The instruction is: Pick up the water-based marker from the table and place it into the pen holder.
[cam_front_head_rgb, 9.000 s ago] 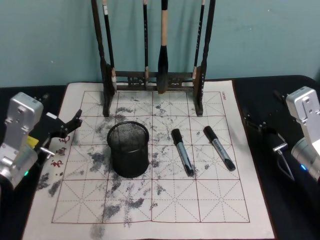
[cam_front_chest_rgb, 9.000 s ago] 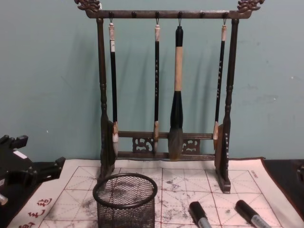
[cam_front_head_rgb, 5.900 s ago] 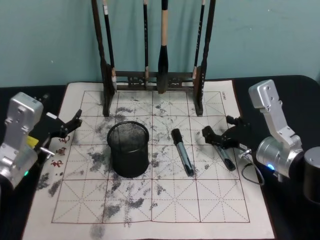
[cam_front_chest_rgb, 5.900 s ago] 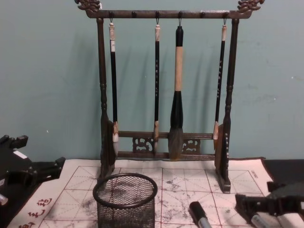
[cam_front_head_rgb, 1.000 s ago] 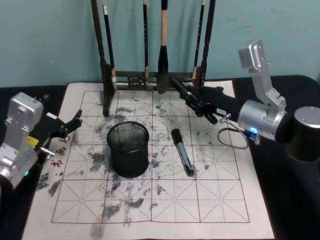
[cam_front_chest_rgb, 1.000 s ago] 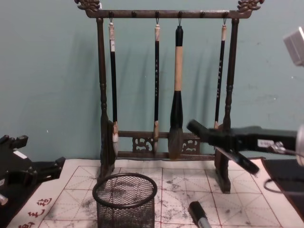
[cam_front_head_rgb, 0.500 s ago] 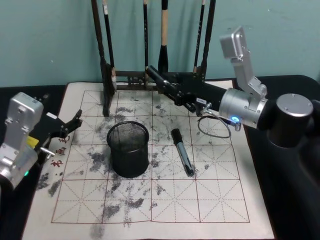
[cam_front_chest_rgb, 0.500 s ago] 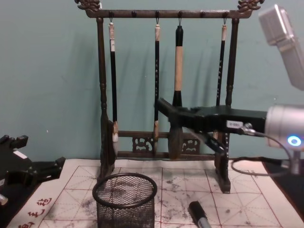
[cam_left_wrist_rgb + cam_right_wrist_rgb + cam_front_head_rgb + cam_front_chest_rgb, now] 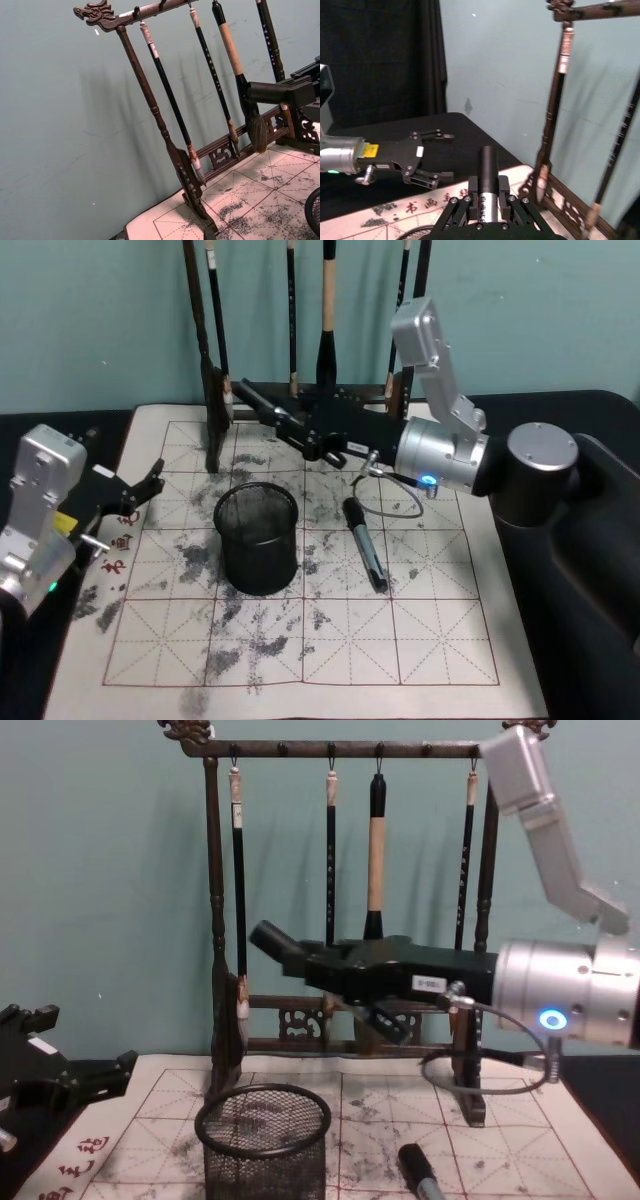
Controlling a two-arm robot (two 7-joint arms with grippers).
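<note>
Holds a marker [image 9: 258, 405] in the right gripper [image 9: 305, 435], jaws clamped on the barrel, capped end sticking out toward the mat's left edge and slightly raised. Hangs it high over the far part of the mat [image 9: 440, 640], just in front of the rack [image 9: 215, 920]. Sits lower and nearer: the holder [image 9: 257, 537], upright on the mat, left of centre. Lies flat on the mat just right of the holder, not touching it: a second marker [image 9: 365, 543]. Rests at the mat's left edge, jaws apart, well clear of the holder: the left gripper [image 9: 148, 495].
</note>
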